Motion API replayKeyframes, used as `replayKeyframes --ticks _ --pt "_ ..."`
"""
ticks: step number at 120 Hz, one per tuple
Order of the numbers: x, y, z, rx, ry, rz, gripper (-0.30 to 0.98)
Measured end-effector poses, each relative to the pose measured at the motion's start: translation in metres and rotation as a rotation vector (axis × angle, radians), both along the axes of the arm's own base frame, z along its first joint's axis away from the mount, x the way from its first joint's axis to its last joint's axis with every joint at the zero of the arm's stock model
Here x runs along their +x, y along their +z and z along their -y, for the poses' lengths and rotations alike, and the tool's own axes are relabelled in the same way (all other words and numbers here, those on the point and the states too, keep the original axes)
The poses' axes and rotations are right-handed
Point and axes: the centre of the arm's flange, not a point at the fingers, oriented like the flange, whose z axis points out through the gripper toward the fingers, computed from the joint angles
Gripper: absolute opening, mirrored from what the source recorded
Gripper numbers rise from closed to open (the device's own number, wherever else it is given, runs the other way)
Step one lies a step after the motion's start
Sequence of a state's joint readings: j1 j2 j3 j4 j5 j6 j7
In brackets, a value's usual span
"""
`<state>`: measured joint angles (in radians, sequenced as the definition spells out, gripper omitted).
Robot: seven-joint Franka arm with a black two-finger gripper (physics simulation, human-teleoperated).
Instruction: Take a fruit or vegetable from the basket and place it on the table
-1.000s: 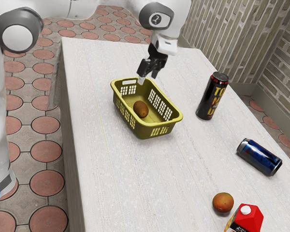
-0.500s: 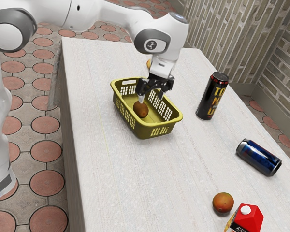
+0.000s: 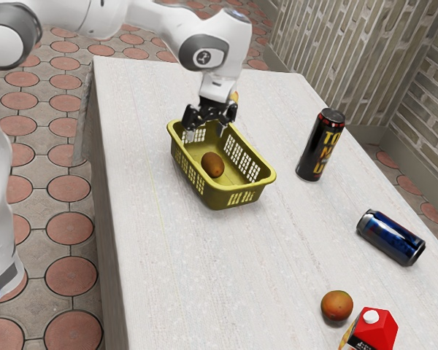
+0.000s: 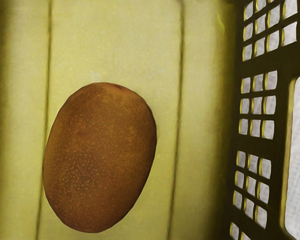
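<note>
Coming in from the exterior view's left, your arm (image 3: pixel 168 25) reaches over the bench (image 3: pixel 277 270) to the yellow-green basket (image 3: pixel 217 195). Your gripper (image 3: pixel 205 134) is over the basket's end nearer the bench's far edge, its 2 fingers spread open with nothing between them. The brown kiwi (image 3: pixel 212 165) lies on the basket's floor; you have the basket's 4 walls around it, and the wrist view shows it apart from a latticed wall. Just behind your gripper, an orange-yellow thing (image 3: pixel 234 96) peeks out, too covered for you to name.

Farther right, you have a tall black can (image 3: pixel 321 146) standing upright, apart from the basket. Near the view's lower edge sits a round orange-brown fruit (image 3: pixel 337 305), with a red-topped carton (image 3: pixel 378 327) just beside it. The view cuts off the carton's lower part, and you can't tell what the yellow sliver (image 3: pixel 344 337) at its side is. Rightmost, your blue can (image 3: pixel 390 237) lies on its side, well apart from the basket.
</note>
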<state>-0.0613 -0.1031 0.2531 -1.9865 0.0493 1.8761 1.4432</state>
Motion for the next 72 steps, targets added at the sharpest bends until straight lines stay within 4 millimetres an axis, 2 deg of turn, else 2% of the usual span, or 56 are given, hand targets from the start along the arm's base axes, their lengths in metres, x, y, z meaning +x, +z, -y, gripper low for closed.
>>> replayKeyframes --ticks 30,56,72 --pt "0.008 -0.014 -0.002 0.006 -0.025 -0.005 0.69" --pt "0.024 -0.039 0.017 0.01 -0.074 -0.033 0.69" --pt "0.029 -0.045 0.031 0.012 -0.104 -0.036 0.69"
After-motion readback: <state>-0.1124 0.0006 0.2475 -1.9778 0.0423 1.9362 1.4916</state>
